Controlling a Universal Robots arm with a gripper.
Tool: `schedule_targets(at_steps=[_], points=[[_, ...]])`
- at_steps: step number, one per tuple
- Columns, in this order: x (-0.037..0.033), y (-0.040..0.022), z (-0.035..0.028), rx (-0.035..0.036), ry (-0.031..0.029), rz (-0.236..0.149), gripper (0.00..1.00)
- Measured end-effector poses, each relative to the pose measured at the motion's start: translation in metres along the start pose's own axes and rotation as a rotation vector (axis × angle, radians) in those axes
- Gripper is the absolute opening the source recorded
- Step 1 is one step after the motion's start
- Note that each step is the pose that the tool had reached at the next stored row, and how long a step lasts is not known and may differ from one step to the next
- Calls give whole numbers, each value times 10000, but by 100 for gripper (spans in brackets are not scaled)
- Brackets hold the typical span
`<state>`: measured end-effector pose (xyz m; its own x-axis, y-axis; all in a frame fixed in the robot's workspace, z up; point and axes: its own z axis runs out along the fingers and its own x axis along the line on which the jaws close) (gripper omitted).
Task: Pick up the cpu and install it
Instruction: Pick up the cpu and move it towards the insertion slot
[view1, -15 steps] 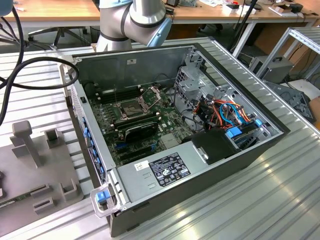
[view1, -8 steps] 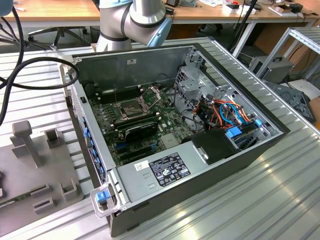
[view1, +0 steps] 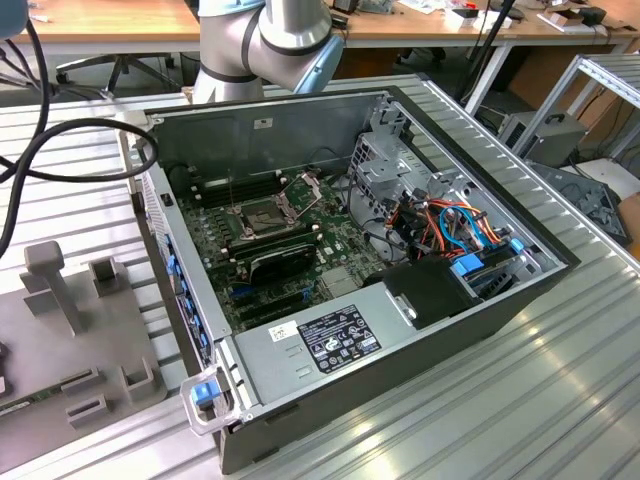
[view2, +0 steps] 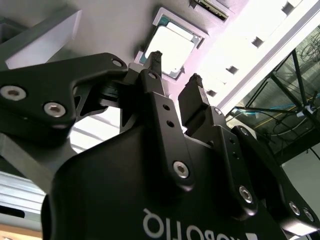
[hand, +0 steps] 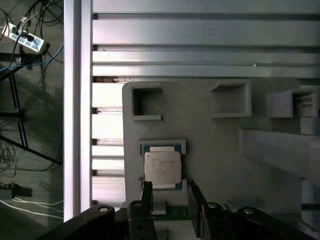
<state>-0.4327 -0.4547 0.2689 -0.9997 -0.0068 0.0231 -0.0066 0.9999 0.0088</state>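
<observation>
The cpu (hand: 162, 167), a small square chip with a dull silver top, lies flat in a recess of a grey holder plate (hand: 210, 145); in the second wrist view the cpu (view2: 172, 46) is bright beyond the fingertips. My gripper (hand: 170, 195) hovers close to one edge of it, open, with nothing between its black fingers (hand: 146, 194), and it is apart from the chip. The gripper (view2: 176, 72) has one finger on each side of the chip's near edge. In the exterior view the dark socket (view1: 262, 212) on the green motherboard (view1: 330, 245) stands with its metal frame raised.
The open computer case (view1: 300, 130) has tall walls, a drive cage (view1: 395, 165), bundled cables (view1: 450, 225) and a power supply (view1: 330, 345). The grey holder plate (view1: 70, 330) lies at the exterior view's left, with a thick black cable (view1: 60, 150) behind it. The arm (view1: 265, 40) rises behind the case.
</observation>
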Motion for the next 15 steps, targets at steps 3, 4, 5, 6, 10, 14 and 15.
schedule_targets(at_steps=[3, 4, 5, 6, 10, 14, 15], points=[[-1, 0, 41, 0, 0, 0, 42], [-1, 0, 53, 0, 0, 0, 42], [-1, -1, 62, 0, 0, 0, 42], [-1, -1, 73, 0, 0, 0, 42], [-3, -1, 135, 0, 0, 0, 42], [-5, -2, 234, -1, -1, 0, 42], [-6, -2, 265, 0, 0, 0, 42]])
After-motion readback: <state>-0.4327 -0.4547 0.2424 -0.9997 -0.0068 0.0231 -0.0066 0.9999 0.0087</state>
